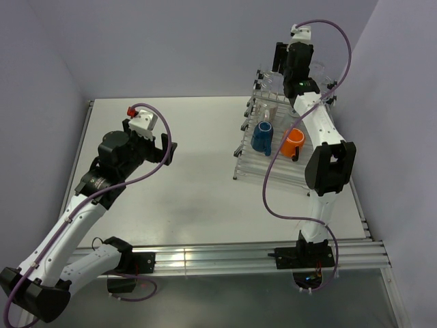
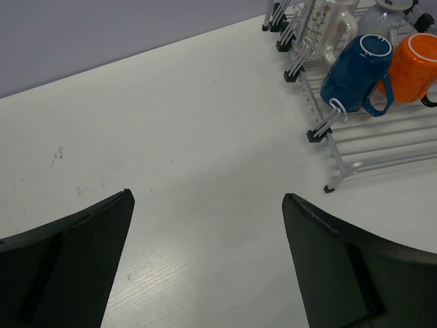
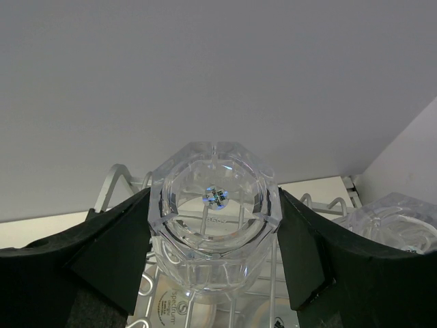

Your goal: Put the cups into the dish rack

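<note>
My right gripper point(image 3: 214, 232) is clamped on a clear glass tumbler point(image 3: 213, 198), fingers flat against two opposite sides, and holds it over the far end of the dish rack point(image 1: 270, 164) with its thick faceted base facing my wrist camera. I judge the glass rigid, fairly heavy for its size, slick and liable to chip. Squeezing the flat facets mid-wall looks like the right hold, and setting it down will call for a gentle touch on the thin rods. A second tumbler point(image 3: 392, 222) sits just beside it on the right, close enough that my finger could knock it. The upright prongs below also crowd the spot. The blue mug point(image 1: 261, 135) and the orange mug point(image 1: 293, 143) lie nearer in the rack, out of the way. My left gripper point(image 2: 208, 205) hangs wide apart and empty over the table point(image 1: 171, 198), well clear of the rack.
</note>
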Controlling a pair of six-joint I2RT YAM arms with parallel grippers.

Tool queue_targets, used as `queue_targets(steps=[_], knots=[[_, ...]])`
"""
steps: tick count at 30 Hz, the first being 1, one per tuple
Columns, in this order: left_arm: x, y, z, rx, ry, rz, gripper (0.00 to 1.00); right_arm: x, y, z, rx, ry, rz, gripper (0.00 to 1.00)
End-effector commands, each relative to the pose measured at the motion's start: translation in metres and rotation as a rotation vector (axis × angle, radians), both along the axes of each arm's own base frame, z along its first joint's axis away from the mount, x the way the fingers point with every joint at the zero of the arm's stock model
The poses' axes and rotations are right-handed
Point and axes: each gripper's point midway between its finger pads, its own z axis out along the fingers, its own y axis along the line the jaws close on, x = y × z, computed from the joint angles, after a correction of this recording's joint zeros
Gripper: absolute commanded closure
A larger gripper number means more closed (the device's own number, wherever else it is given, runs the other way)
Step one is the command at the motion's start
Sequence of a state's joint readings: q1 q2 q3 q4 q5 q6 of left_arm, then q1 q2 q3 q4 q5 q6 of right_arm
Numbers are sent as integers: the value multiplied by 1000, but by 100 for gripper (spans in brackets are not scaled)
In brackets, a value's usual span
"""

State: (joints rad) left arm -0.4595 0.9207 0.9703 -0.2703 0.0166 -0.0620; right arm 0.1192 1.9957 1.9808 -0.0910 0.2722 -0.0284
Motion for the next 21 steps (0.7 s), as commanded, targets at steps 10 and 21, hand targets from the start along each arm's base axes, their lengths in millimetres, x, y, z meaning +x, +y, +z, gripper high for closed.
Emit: queue_targets(steps=[10,21], knots=[[3,3,13,-7,-58,11,1,-5,-9,26,0,-74,-26,90],[1,3,11,-7,-57,9,1,-12,-13,34,-4,-85,-41,93]])
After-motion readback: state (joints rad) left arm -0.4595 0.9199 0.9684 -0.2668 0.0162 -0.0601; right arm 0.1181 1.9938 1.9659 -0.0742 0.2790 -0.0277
